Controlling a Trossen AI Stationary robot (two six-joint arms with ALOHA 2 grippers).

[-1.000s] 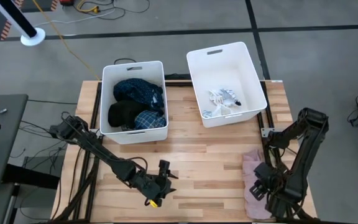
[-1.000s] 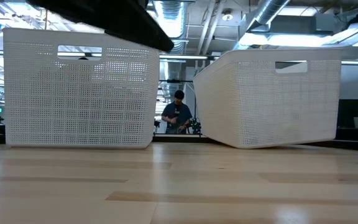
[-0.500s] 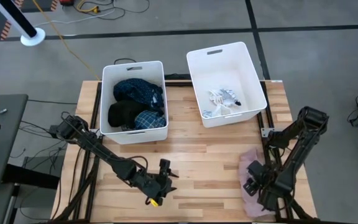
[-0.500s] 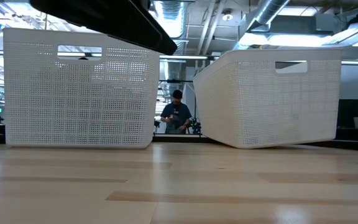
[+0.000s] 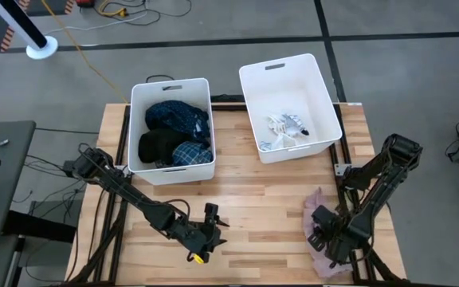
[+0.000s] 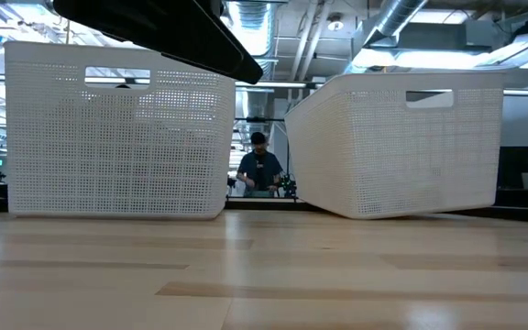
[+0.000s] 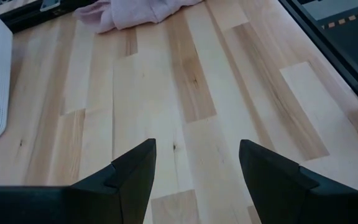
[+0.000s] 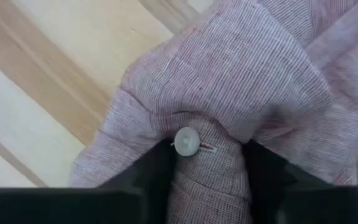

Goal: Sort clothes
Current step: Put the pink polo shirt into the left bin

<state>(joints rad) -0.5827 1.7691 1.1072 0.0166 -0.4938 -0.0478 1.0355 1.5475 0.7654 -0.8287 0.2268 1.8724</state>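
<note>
A pale pink garment (image 5: pixel 316 210) lies crumpled at the table's near right; it also shows far off in the left wrist view (image 7: pixel 135 9). My right gripper (image 5: pixel 326 237) is over it and closing on it. My left gripper (image 5: pixel 203 237) is open and empty above bare wood at the near middle (image 7: pixel 194 168). The left white bin (image 5: pixel 171 86) holds black, navy patterned and blue plaid garments (image 5: pixel 174 131). The right white bin (image 5: pixel 289 72) holds white and blue-white striped garments (image 5: pixel 285 127). My right gripper has a gathered fold of the pink garment with a white button (image 8: pixel 185 142) between its two open fingers (image 8: pixel 146 177), not yet pinched. It comes from above, pointing down. The cloth bunches up around the fingers, and its near end (image 5: pixel 326 269) lies on the table.
The two bins stand side by side at the table's far half, the right one skewed (image 6: pixel 401 147). Bare wood lies between the grippers. A person (image 6: pixel 260 170) stands in the room beyond the table. My left arm (image 6: pixel 154 32) crosses the top of the low view.
My right gripper has gone a little toward the table's left edge over the pink garment. The garment has gathered up under it: its far part now bunches toward the left, where before it lay flatter along the right edge.
</note>
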